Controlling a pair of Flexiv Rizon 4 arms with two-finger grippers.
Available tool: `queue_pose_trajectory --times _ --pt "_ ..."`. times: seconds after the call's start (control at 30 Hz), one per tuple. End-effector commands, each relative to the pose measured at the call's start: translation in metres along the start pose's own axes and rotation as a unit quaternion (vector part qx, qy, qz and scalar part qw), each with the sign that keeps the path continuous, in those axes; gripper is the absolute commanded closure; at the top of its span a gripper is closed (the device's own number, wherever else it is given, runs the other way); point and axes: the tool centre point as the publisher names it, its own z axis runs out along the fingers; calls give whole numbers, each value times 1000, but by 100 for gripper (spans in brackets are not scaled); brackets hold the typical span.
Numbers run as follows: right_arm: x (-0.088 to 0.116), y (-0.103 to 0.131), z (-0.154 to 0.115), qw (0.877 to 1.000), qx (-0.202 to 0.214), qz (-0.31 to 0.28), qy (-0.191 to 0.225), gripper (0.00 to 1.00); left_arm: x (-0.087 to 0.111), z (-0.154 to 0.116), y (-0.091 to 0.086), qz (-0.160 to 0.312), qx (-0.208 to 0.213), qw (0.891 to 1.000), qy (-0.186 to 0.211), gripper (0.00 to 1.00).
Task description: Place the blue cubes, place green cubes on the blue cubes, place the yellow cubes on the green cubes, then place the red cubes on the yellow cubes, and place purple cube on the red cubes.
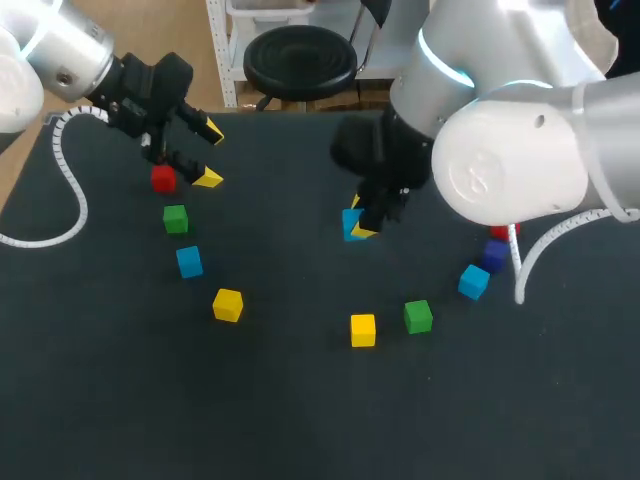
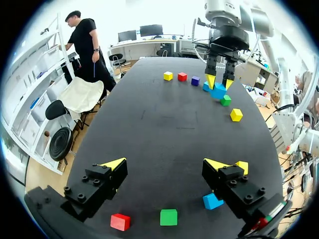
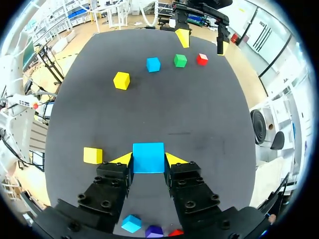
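My right gripper (image 1: 358, 222) is shut on a blue cube (image 3: 148, 157) near the middle of the black table (image 1: 300, 400); both yellow tips press its sides. The cube does not touch the table. Near that arm lie a yellow cube (image 1: 363, 329), a green cube (image 1: 418, 316), a blue cube (image 1: 473, 282), a purple cube (image 1: 494, 255) and a red cube (image 1: 503, 232). My left gripper (image 1: 210, 155) hangs open at the far left, holding nothing. Under and near it sit a red cube (image 2: 120, 221), a green cube (image 2: 168, 217), a blue cube (image 2: 213, 201) and a yellow cube (image 1: 227, 304).
A white coiled cable (image 1: 70, 170) from my left arm lies over the table's left edge. The nearest part of the table holds no cubes.
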Motion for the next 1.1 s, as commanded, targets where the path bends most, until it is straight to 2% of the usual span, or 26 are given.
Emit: queue_pose_trajectory --times 0.03,0.1,0.2,0.4,0.5,0.77,1.1 --pt "1 1 0 1000 1 0 -2 100 0 0 -1 0 -1 1000 0 0" --pt "1 1 0 1000 1 0 -2 100 0 0 -1 0 -1 1000 0 0" --pt "-2 -11 7 1000 1 -9 -5 100 0 0 -1 0 -1 1000 0 0" --pt "8 -27 20 999 8 -10 -38 100 0 0 -1 0 -1 1000 0 0" --pt "14 -27 23 999 1 2 -46 100 0 0 -1 0 -1 1000 0 0" --pt "13 -20 25 1000 -25 14 -13 100 0 0 -1 0 -1 1000 0 0" --pt "26 -17 42 999 -16 21 -33 100 0 0 -1 0 -1 1000 0 0"
